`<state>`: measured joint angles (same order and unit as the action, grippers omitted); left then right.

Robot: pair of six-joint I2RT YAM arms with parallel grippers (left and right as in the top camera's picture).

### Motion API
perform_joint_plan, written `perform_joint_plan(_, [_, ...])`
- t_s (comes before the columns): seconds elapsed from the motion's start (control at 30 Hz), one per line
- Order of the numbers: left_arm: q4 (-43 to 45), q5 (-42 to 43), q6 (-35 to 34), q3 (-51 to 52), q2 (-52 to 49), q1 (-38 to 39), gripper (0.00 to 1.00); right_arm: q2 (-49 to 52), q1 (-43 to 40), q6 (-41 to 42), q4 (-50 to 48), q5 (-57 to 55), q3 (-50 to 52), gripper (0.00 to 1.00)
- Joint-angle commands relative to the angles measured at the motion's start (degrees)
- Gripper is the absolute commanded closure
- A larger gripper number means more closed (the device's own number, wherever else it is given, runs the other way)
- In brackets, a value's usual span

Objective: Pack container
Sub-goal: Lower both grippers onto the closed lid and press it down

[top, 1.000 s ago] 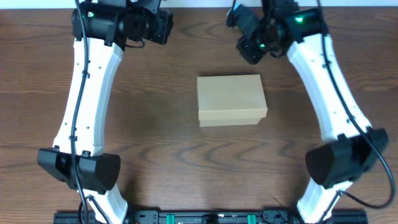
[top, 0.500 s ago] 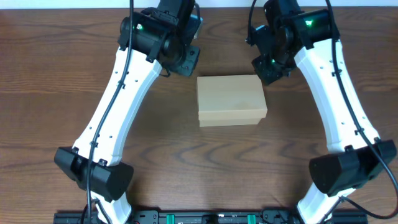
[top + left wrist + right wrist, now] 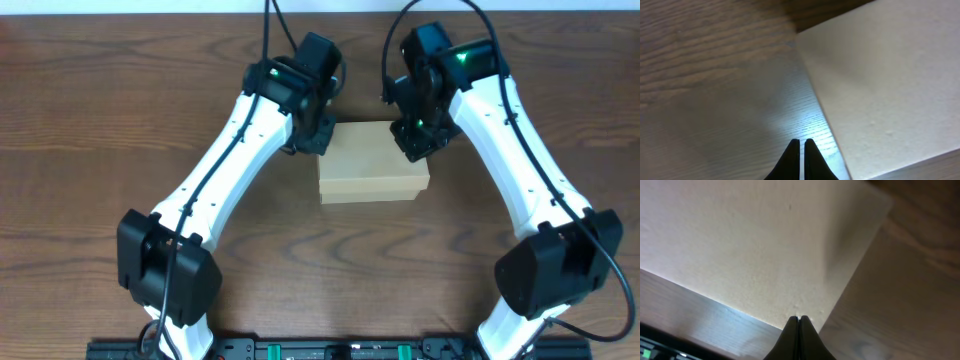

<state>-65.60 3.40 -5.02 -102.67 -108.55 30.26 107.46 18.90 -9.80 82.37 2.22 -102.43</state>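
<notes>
The container [image 3: 372,160] is a plain tan cardboard box with its lid down, sitting mid-table. My left gripper [image 3: 801,141] is shut and empty. Its tips hover over bare wood just beside the container's [image 3: 885,85] left edge. In the overhead view the left wrist [image 3: 312,95] sits at the box's back left corner. My right gripper [image 3: 798,318] is also shut with nothing in it, its tips at the rim of the container's [image 3: 750,245] top face. The right wrist [image 3: 425,100] hangs over the box's back right corner.
The dark wooden table [image 3: 90,150] spreads to both sides. Both arm bases [image 3: 165,270] [image 3: 550,265] stand near the front edge, by a black rail [image 3: 330,350]. A pale strip [image 3: 100,6] runs along the table's back edge.
Both arms have come forward from the back middle of the table to the container, the left one farther. The container has stayed put and both grippers have stayed shut.
</notes>
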Motion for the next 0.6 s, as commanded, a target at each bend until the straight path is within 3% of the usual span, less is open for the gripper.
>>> perform_joint_plan(0.0, [-0.1,-1.1,-2.5,0.3,-0.2,1.9,0.94,-1.1,0.3,1.2,-0.3,1.3,1.2,0.98])
perform_joint_plan(0.57, [3.5,-2.3,-8.3,7.9,-0.2,9.6,0.94,-9.3,0.3,3.1,-8.4,3.0,17.7,0.98])
